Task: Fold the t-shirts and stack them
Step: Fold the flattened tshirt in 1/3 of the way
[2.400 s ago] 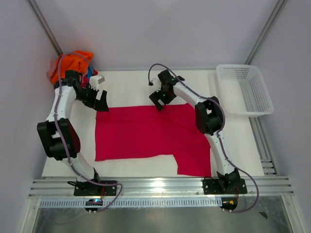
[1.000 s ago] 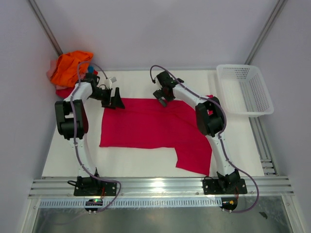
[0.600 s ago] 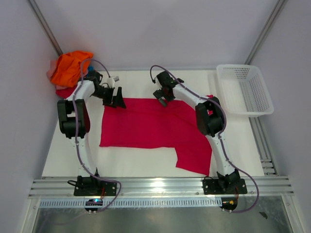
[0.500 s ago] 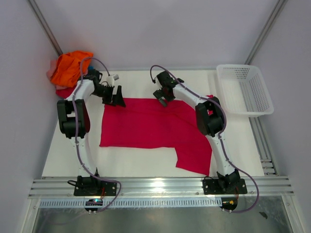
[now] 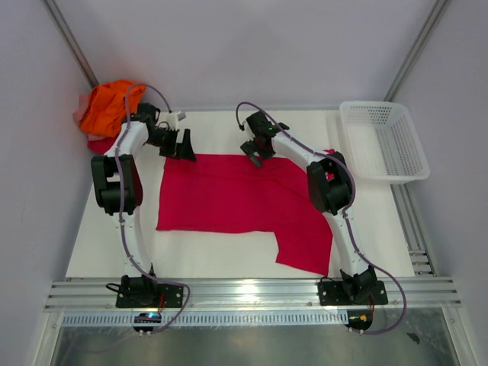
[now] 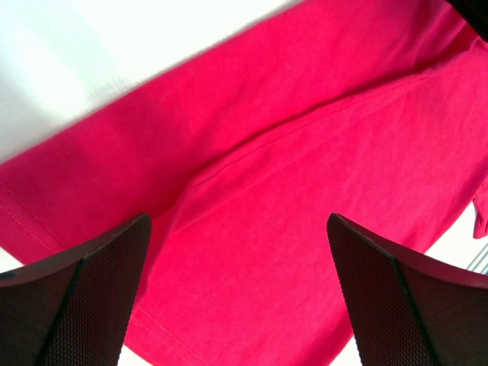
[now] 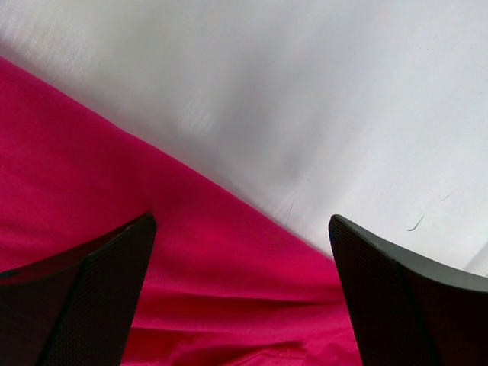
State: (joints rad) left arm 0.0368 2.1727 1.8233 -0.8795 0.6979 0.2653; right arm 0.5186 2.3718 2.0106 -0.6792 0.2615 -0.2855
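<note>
Crimson t-shirt [image 5: 229, 202]: flat on the tabletop [image 5: 221, 263], one flap trailing near-right.
My left end effector [image 5: 181, 145]: open, above its far-left corner.
My right end effector [image 5: 255, 153]: released, over the far edge.
Meaning: spreading looks finished; folding next.

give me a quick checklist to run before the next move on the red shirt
1. Left end effector open and empty: ok, jaws wide above the shirt's far left corner.
2. Right end effector open and empty: ok, jaws wide over the shirt's far edge.
3. Fingers touching the cloth: left ones clear of it, right ones cannot tell from any view.
4. Shirt lying flat and square: not ok, a flap juts out at the near right and a crease runs across the cloth.
5. Pile apart from the shirt: ok, it sits in the far left corner.
6. Basket out of the way: ok, it is at the far right, apart from the shirt.
</note>
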